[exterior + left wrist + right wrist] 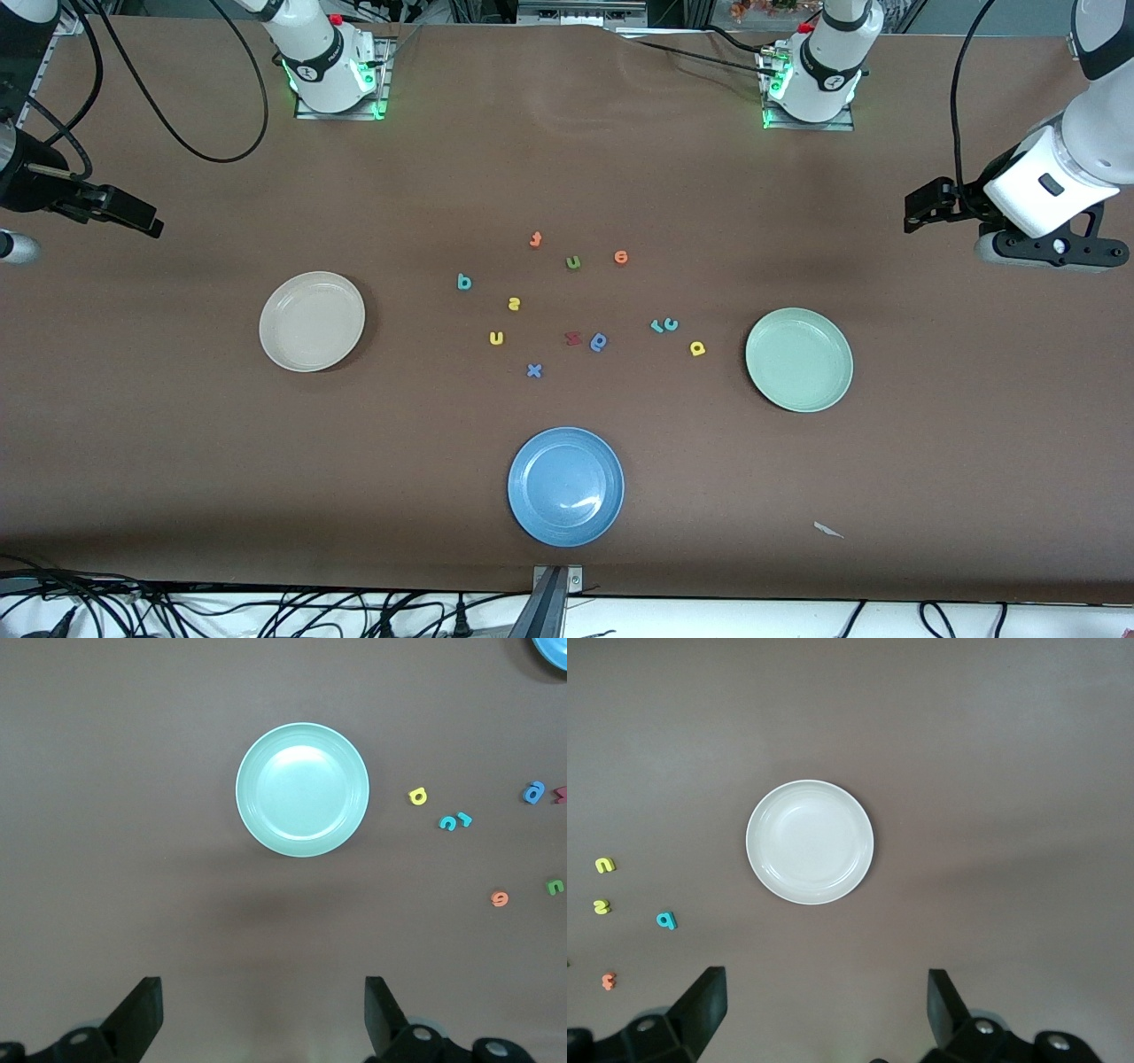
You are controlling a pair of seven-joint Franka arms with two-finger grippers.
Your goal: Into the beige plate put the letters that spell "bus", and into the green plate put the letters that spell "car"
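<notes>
Starting at the right arm's end of the brown table (177, 461): the right gripper (824, 1010) hangs high over that end with its fingers spread wide, nothing between them, looking down on the beige plate (312, 321), which has nothing in it.

Then comes the loose scatter of foam letters in the middle. The teal "b" (463, 282), yellow "s" (514, 304) and yellow "u" (496, 338) sit on the beige plate's side of the bunch, all flat on the table and apart from each other. Mixed in around them are an orange "t" (535, 239), an olive-green "u" (573, 261), an orange "e" (621, 257), a blue "x" (533, 370), a dark red letter (573, 338) I can't read and a blue "a"-like letter (599, 342) just beside it.

Nearest the front camera there's a blue plate (565, 486), bare too.

Toward the left arm's end, the teal "r" (656, 326) and teal "c" (671, 324) are touching, with the yellow "a" (697, 348) near them. The green plate (799, 359) holds nothing. The left gripper (261, 1014) is up over that end, fingers wide apart, gripping nothing.
</notes>
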